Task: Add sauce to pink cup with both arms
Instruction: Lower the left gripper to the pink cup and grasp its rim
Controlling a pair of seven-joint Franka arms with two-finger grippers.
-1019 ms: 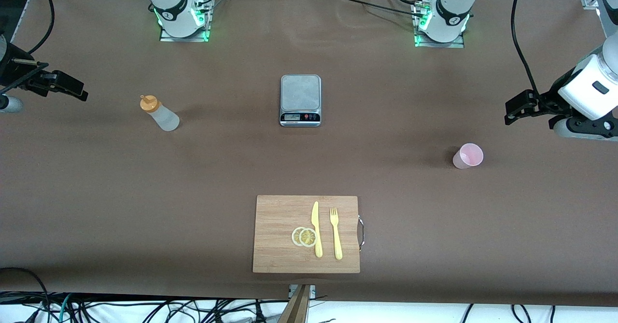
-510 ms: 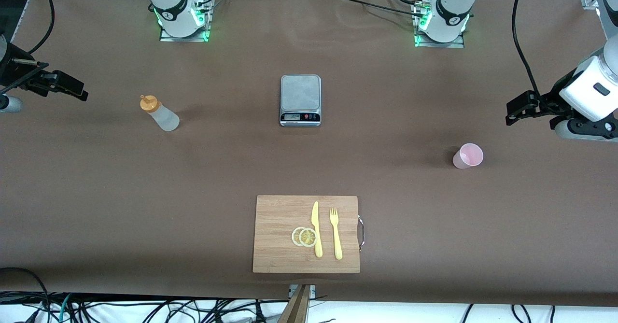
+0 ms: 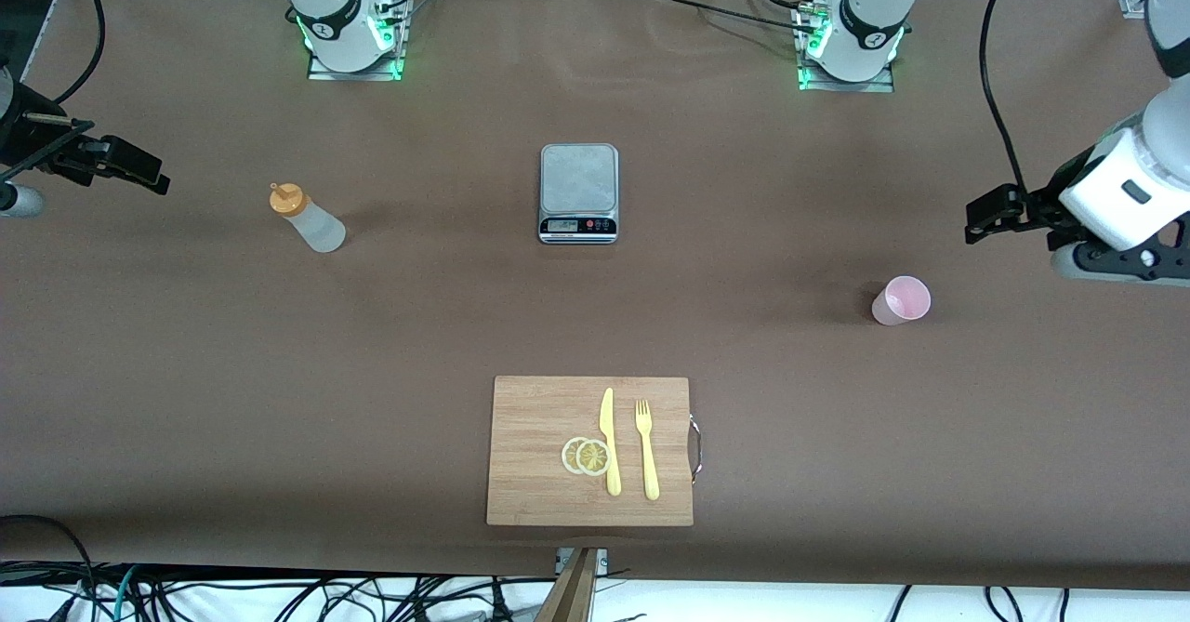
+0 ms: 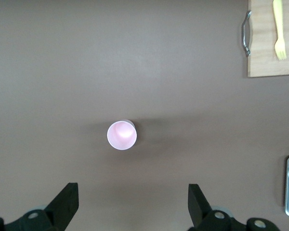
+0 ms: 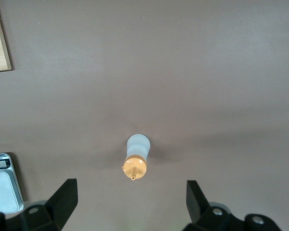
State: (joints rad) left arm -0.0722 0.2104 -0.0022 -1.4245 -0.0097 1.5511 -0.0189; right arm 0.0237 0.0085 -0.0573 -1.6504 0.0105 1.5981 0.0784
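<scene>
The sauce, a whitish squeeze bottle with an orange nozzle cap, stands upright toward the right arm's end of the table. In the right wrist view the sauce shows from above. My right gripper hangs open and empty over the bare mat beside it. The pink cup stands upright toward the left arm's end. My left gripper hovers open and empty over the mat next to the pink cup, not touching it.
A grey kitchen scale sits mid-table. Nearer the front camera lies a wooden cutting board with a yellow knife, a yellow fork and two lemon slices. Cables hang by the left arm.
The left arm's wrist and gripper have shifted slightly toward the middle of the table. The right arm, sauce and cup have not moved.
</scene>
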